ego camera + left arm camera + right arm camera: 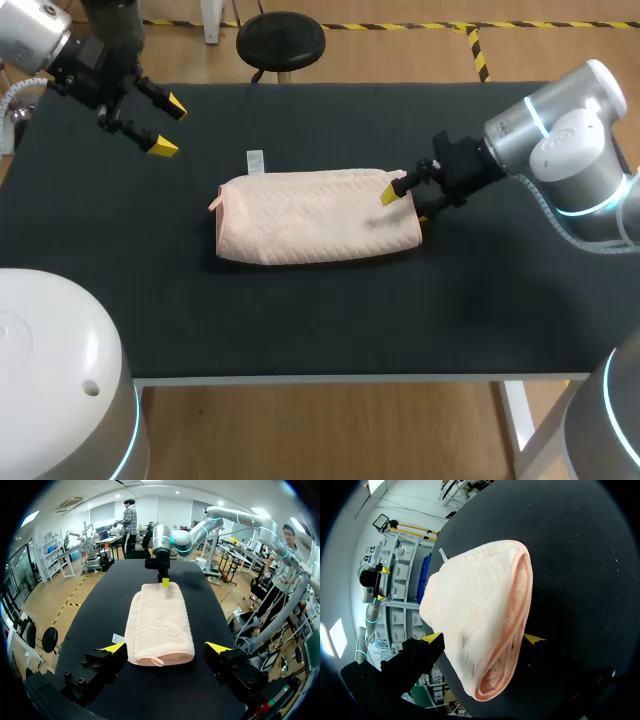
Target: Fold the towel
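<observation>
So the pink towel [310, 218] is already folded into a thick strip, lying flat around the middle of the black table [300, 320] and running 9 to 3 o'clock, with a little white tag [255, 161] at its 11 o'clock. The right gripper [406, 206] is at the 3 o'clock end, jaws spread wide and straddling it. The left gripper [168, 126] hangs well apart at 10 o'clock, jaws spread too and holding nothing.

Place: robotics lab is indicated | Evidence: left arm [45, 45] and right arm [560, 140] are mounted at a black table [300, 320]
</observation>
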Robot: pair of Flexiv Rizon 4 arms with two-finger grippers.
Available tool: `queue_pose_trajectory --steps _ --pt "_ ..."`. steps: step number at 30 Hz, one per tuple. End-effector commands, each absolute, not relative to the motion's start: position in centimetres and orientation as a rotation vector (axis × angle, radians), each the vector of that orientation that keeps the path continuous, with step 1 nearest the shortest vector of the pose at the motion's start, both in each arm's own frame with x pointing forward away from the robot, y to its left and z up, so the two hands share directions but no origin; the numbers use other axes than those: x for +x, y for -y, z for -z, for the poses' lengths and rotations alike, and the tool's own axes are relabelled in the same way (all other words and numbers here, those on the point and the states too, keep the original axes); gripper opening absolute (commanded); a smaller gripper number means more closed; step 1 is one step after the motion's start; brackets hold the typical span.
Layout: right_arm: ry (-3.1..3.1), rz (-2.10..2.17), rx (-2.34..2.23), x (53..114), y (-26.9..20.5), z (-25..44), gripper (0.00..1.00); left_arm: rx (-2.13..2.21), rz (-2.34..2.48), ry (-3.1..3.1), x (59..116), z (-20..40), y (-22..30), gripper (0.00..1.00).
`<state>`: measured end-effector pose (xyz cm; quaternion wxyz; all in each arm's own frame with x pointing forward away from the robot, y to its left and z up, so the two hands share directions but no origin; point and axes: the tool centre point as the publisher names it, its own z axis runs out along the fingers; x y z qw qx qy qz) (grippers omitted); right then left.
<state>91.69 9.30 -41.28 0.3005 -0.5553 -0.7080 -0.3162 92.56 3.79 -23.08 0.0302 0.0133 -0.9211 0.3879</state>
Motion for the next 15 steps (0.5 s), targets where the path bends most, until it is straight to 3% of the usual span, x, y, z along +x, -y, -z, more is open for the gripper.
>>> queue_pose_trajectory --steps 1,8,9,10,11,15 --pt "1.874 0.843 -1.470 91.9 -10.4 41.9 1.00 0.041 -1.198 2.841 92.5 23.2 -3.8 1.00" --pt "1.871 0.853 -1.479 91.8 -11.6 41.6 1.00 0.041 -1.198 2.841 92.5 23.2 -3.8 1.00" --pt "1.873 0.854 -1.483 91.8 -11.7 41.6 0.75 0.041 -1.198 2.841 92.5 23.2 -3.8 1.00" --pt "1.873 0.854 -1.485 91.8 -11.7 41.6 0.34 0.041 -1.198 2.841 92.5 23.2 -3.8 1.00" --pt "1.874 0.853 -1.490 91.8 -11.8 41.5 0.00 0.041 -1.198 2.841 92.5 23.2 -3.8 1.00" --pt "1.887 0.845 -1.521 91.7 -12.3 40.9 0.00 0.041 -1.198 2.841 92.5 23.2 -3.8 1.00"
